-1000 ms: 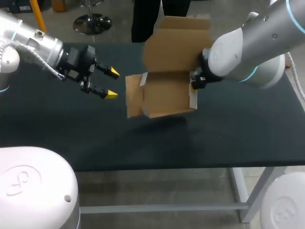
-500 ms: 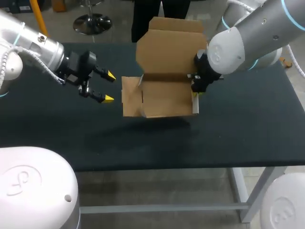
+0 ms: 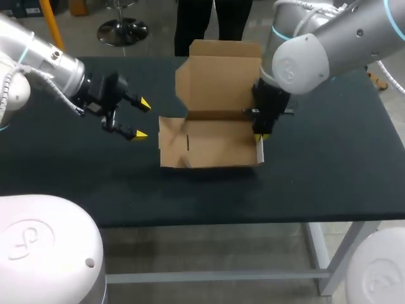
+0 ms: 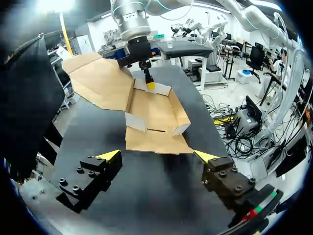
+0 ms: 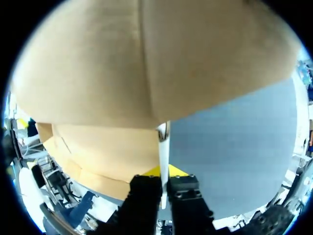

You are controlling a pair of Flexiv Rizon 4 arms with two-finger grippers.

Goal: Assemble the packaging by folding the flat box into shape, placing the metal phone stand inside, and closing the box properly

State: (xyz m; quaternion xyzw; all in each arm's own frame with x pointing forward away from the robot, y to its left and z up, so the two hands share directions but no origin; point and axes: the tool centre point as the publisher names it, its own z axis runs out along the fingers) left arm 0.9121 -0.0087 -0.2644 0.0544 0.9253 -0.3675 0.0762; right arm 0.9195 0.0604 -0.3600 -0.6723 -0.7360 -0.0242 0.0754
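Note:
A brown cardboard box [image 3: 212, 142] is held just above the dark table near its middle, half folded, its lid [image 3: 218, 79] standing up at the back and a loose flap spread toward the left. My right gripper [image 3: 260, 130] comes down from above and is shut on the box's right side wall [image 5: 163, 139]; the thin wall edge runs between its fingers [image 5: 164, 174]. My left gripper [image 3: 137, 119] hovers open just left of the box, apart from it. In the left wrist view the box [image 4: 154, 115] lies ahead of the open left gripper [image 4: 156, 155]. No metal phone stand is in view.
The dark table [image 3: 316, 177] stretches wide to the right and in front of the box. Its front edge runs below the box in the head view. Nothing lies on it.
The right arm has swung the box level and lowered it toward the table. The left gripper has drawn back slightly to the left, still open.

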